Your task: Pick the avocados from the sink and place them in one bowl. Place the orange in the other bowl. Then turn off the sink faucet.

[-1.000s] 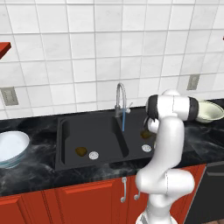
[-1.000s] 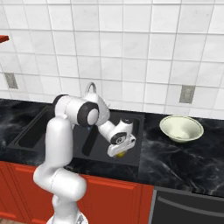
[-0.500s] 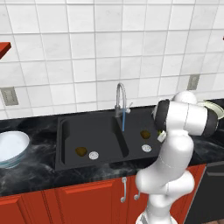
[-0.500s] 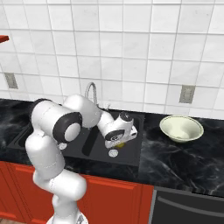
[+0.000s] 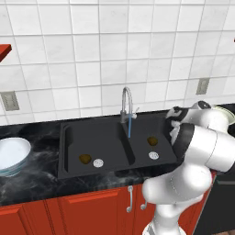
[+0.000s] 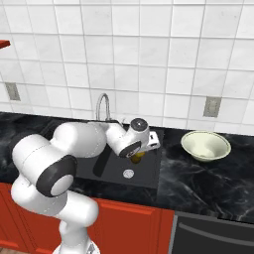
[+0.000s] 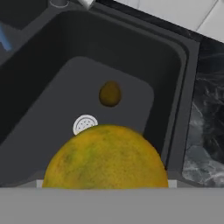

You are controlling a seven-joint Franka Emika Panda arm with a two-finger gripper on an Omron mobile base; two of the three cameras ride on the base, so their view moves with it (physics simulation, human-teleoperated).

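From the camera behind my left side, both avocados lay in the sink (image 5: 69,147), one (image 5: 84,159) in the left basin beside its drain, the other (image 5: 153,140) in the right basin. The pale blue bowl (image 5: 11,155) at the far left of the counter (image 5: 32,181) held nothing I could see. A thin blue stream ran from the faucet (image 5: 126,104), so the water was on. My arm bulked across the right of this view, the wrist bent over the sink's right edge. I judged the task barely begun: no fruit in either bowl, the tap not yet shut.

From the camera behind my right side, my gripper (image 6: 140,155) hung over the right basin with the orange (image 6: 138,156) showing as a yellow patch beneath it. The cream bowl (image 6: 206,146) sat on the counter well to the right, its inside bare. Between fruit and bowl lay the sink's rim and a stretch of black stone.

From the camera on my hand, the orange (image 7: 106,159) loomed large at the bottom, close up against the lens and clear above the sink floor. My fingertips showed as pale edges on either side of it; since the fruit hung in mid-air, I judged my hand clenched around it. Below, one avocado (image 7: 109,93) rested on the basin floor just beyond the white drain (image 7: 85,124).

Left to do, by my reckoning: carry the orange to the cream bowl, fetch both avocados to the blue one, then close the tap.
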